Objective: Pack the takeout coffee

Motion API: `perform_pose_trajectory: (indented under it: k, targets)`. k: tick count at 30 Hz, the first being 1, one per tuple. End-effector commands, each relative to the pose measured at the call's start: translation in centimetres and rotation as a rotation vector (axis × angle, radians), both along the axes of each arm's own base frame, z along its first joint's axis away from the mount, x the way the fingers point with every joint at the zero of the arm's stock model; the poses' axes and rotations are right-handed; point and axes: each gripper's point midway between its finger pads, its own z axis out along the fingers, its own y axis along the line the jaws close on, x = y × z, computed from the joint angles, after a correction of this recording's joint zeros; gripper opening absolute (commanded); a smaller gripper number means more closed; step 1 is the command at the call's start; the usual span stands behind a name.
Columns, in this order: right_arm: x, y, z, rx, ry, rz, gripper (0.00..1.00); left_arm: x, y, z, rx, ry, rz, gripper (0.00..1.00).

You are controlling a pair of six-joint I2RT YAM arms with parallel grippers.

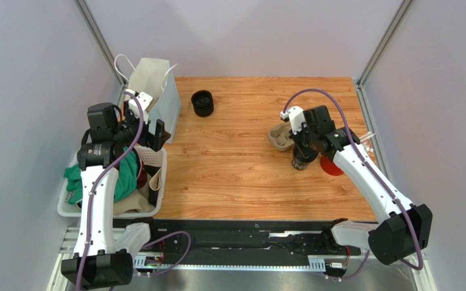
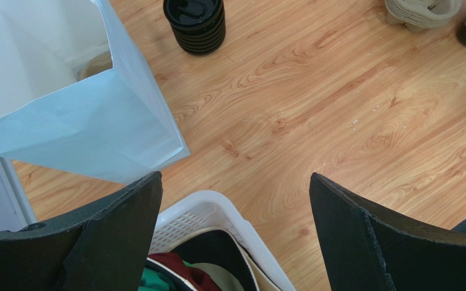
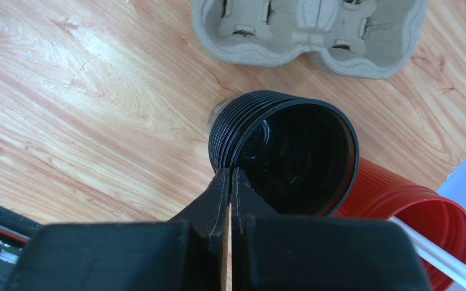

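Observation:
A short stack of black cup lids stands at the back middle of the table; it also shows in the left wrist view [image 2: 194, 24]. A stack of nested black cups, open-topped, stands in front of the cardboard cup tray [image 3: 308, 30]. My right gripper [image 3: 229, 177] is shut on this stack's near wall, one finger inside and one outside; the top view shows the gripper [image 1: 302, 150] over it. My left gripper [image 2: 235, 182] is open and empty above the basket's corner, far from the cups.
A red cup [image 3: 411, 206] with white straws [image 3: 439, 257] touches the held stack's right side. A white paper bag [image 1: 154, 91] stands open at the back left. A white basket [image 1: 65, 209] of clothes sits at the left edge. The tray [image 1: 280, 137] lies behind the right gripper.

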Motion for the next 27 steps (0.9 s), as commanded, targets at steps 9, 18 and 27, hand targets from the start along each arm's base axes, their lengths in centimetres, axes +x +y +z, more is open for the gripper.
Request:
perform_pose_trajectory:
  k: [9, 18, 27]
  targets:
    - [1.5, -1.0, 2.6, -0.025, -0.156, -0.032, 0.00, 0.5, -0.2, 0.1, -0.016, -0.009, -0.009, 0.99]
    - [1.1, -0.2, 3.2, -0.016, -0.161, -0.004, 0.00, 0.5, -0.2, 0.2, -0.017, -0.011, -0.009, 0.99]
    - [1.1, -0.1, 4.0, -0.043, -0.195, -0.003, 0.00, 0.6, -0.1, 0.1, -0.013, -0.010, -0.007, 0.99]
